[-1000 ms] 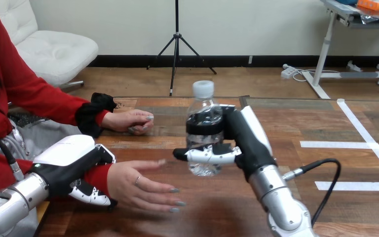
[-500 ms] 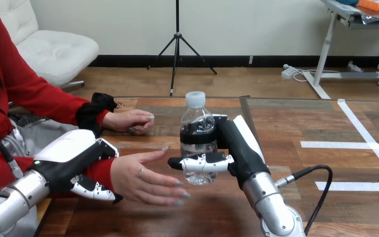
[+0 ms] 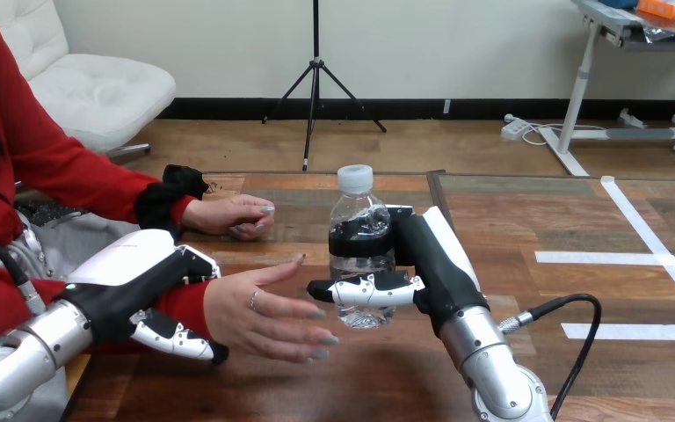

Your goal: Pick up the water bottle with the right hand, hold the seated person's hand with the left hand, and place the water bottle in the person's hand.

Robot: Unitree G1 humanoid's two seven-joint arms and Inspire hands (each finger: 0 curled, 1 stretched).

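Right hand (image 3: 429, 259) has its fingers and thumb curled round the water bottle (image 3: 359, 220), holding it upright over the wooden table (image 3: 527, 220), just beside the fingertips of the person's open hand (image 3: 264, 312). Left hand (image 3: 127, 286) closes round the person's wrist (image 3: 183, 308) at the red sleeve, fingers above and thumb beneath. Farther back, the person's other hand (image 3: 228, 214) rests on the table.
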